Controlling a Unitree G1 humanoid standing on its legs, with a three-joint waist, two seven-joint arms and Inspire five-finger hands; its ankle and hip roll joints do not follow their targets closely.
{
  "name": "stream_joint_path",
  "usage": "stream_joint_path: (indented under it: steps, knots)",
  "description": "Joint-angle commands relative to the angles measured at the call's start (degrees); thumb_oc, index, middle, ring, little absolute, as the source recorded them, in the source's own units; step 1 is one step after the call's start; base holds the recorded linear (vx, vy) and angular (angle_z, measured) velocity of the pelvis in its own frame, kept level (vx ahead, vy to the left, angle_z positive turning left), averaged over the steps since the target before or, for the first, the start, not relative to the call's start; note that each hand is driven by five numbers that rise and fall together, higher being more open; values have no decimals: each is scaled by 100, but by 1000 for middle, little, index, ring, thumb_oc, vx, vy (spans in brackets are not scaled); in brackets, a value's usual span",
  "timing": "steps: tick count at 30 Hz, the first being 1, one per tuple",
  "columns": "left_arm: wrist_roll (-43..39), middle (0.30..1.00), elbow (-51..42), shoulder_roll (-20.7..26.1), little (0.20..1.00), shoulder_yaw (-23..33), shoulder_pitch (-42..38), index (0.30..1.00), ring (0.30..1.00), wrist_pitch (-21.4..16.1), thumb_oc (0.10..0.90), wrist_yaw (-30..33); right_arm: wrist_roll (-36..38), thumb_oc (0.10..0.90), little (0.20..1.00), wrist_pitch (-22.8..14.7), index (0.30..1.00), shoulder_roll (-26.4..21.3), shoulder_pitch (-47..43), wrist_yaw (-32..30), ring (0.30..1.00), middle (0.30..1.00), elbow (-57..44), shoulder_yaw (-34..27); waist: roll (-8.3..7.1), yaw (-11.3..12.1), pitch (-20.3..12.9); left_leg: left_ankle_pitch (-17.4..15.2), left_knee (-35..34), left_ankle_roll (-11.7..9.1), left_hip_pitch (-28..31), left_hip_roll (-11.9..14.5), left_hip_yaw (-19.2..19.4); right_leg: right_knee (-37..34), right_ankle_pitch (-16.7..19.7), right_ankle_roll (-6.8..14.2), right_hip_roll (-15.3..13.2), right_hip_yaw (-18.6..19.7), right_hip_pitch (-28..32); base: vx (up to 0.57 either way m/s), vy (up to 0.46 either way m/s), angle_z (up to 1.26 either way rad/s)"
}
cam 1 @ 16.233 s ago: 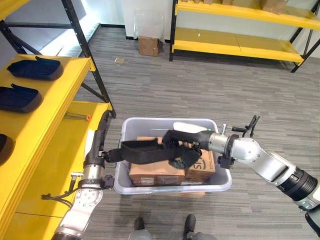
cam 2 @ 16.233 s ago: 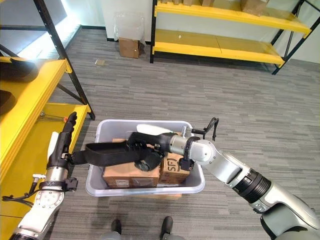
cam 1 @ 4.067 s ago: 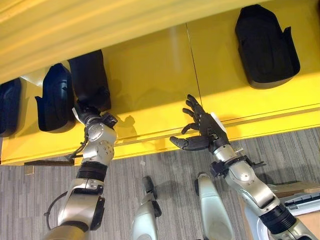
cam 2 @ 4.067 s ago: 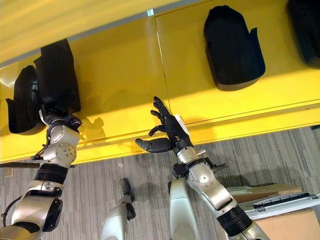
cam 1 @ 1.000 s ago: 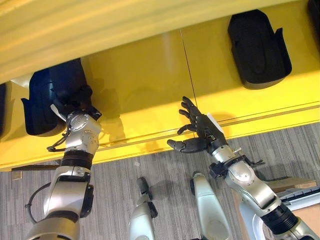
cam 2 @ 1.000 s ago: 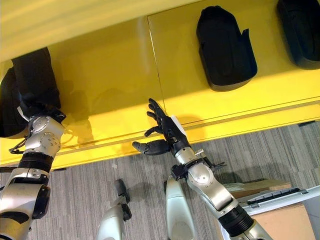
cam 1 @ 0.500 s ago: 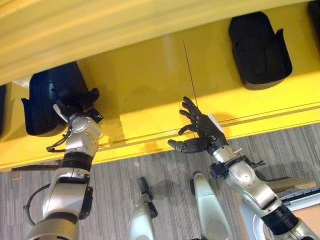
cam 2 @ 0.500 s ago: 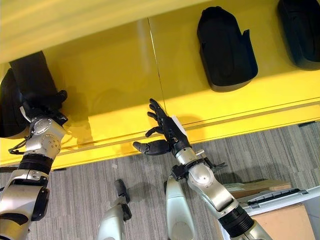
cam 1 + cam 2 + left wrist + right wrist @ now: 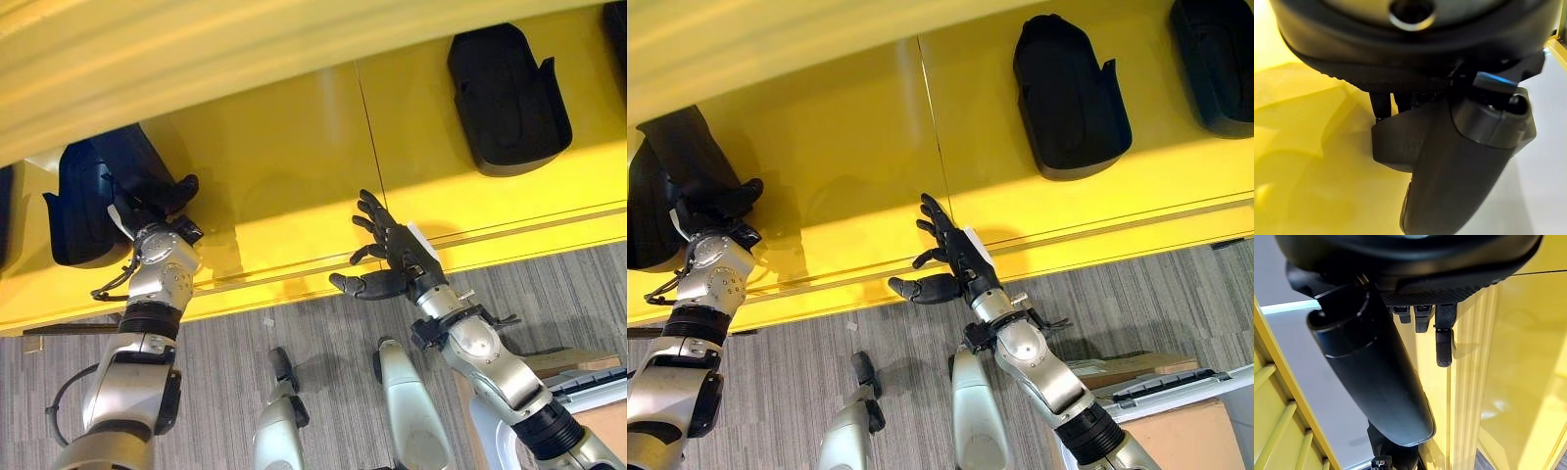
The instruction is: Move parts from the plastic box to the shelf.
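My left hand (image 9: 157,201) is at the part (image 9: 132,176) I am setting down on the shelf (image 9: 294,166). The part stands on the yellow board just past my fingers, leaning against another dark part (image 9: 73,211) to the left of it. My thumb sticks out to the side and the fingers look loosened, but their tips are against or behind the black plastic, so I cannot tell whether they have let go. To finish this well, I would spread the fingers fully before pulling the wrist back, and draw straight away from the part, not across it, so nothing snags and tips it off the edge. If it rocks, I would steady it with flat fingers first. My right hand (image 9: 392,259) hangs spread and empty near the shelf's front lip, fingers straight, thumb out, touching nothing. A third part (image 9: 507,88) lies well beyond it on the same board. The plastic box (image 9: 495,441) shows by my right elbow, ready for the next pick.
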Motion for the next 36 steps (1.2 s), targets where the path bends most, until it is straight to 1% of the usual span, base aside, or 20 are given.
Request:
stream_joint_path:
  steps: [1,3,8,9,10,21,25,30,34,36]
  knots:
    - [170,1000,214,-164,1000,-143,260,1000,1000,517,900,-109,60,900,1000,410,1000,42,96,-181,1000,1000,485,-92,-328,-145,318,144,372,-328,142,22,244,-576,-77,-8,-127,-531,408,0,0,0]
    - [422,1000,202,-94,1000,-204,236,1000,1000,661,900,-154,66,900,1000,424,1000,33,93,-204,1000,1000,475,-93,-320,-144,317,144,381,-324,139,22,250,-581,-72,-8,-127,-526,409,0,0,0]
    - [1157,1000,112,91,1000,-336,164,1000,1000,889,900,32,79,900,1000,409,1000,-7,136,-191,1000,1000,470,-123,-291,-149,320,147,362,-322,170,22,264,-607,-53,-1,-127,-518,417,0,0,0]
    - [1480,1000,105,176,1000,-388,118,1000,1000,1001,900,27,79,900,1000,397,1000,-15,152,-171,1000,1000,472,-134,-283,-156,317,147,358,-323,175,22,270,-615,-48,3,-126,-510,419,0,0,0]
    - [2018,1000,45,411,1000,-524,-44,1000,1000,1306,900,20,94,900,1000,388,1000,-64,202,-132,1000,1000,450,-172,-260,-174,305,149,363,-327,187,18,282,-632,-34,6,-135,-492,418,0,0,0]
    - [3430,1000,-251,1108,1000,-931,-354,1000,1000,2024,900,-122,77,900,1000,351,1000,-165,323,-87,1000,1000,438,-220,-136,-176,272,137,313,-321,260,-14,290,-671,-15,33,-205,-477,442,2,9,-1]
    - [3552,1000,-454,1299,1000,-1043,-417,1000,1000,2209,900,-246,72,900,1000,331,1000,-174,369,-77,1000,1000,445,-237,-110,-165,246,119,305,-319,280,-25,280,-678,-11,47,-234,-490,454,0,0,0]
    - [3596,1000,-551,1352,1000,-1101,-414,1000,1000,2310,900,-452,55,900,1000,331,1000,-155,395,-114,1000,1000,435,-255,-85,-145,236,106,305,-321,281,-44,248,-693,-3,65,-256,-502,468,0,0,0]
    - [3387,1000,-563,1293,1000,-1082,-317,1000,1000,2209,900,-557,36,900,1000,385,1000,-148,399,-117,1000,1000,394,-284,-70,-142,233,97,303,-319,295,-61,238,-703,-2,72,-261,-500,483,0,0,0]
    - [3417,1000,-548,1242,1000,-1058,-261,1000,1000,2109,900,-593,15,900,1000,407,1000,-139,396,-113,1000,1000,380,-304,-60,-137,237,95,300,-318,300,-69,228,-710,-5,76,-260,-500,492,0,0,0]
